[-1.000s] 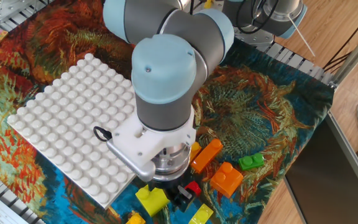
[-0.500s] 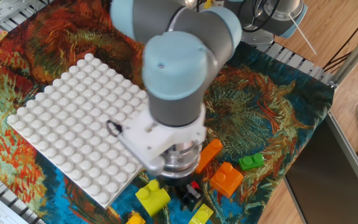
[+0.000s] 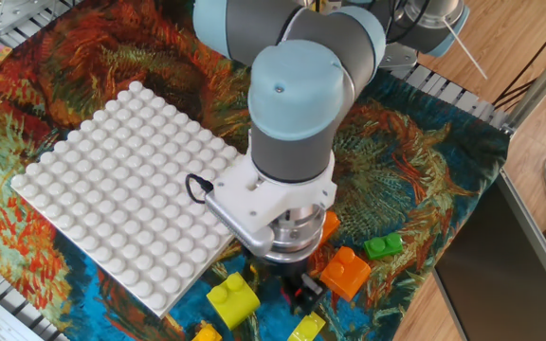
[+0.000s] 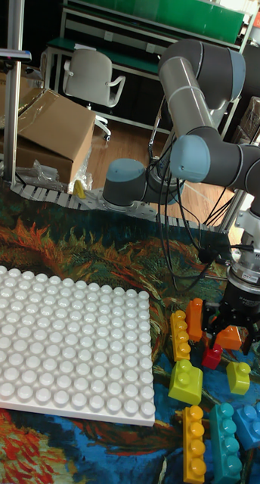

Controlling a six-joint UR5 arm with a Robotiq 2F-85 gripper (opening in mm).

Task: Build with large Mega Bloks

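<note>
Shifted rightward, the pincer (image 4: 234, 333) hovers near a red brick (image 4: 230, 338), jaws apart, among three yellow bricks (image 4: 180, 335).

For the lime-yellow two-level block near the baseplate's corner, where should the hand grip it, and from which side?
From above, I'd judge. The lime-yellow block sits studs-up, stepped, with cloth free along its flanks. Close on the two flat side walls of the lower body, not the round stud. The white baseplate lies near its left, so keep the fingers across the other axis.

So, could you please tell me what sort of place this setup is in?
Probably a robotics lab or workshop: a grey office chair, a brown cardboard box and dark metal shelving stand behind the patterned cloth-covered table.
</note>
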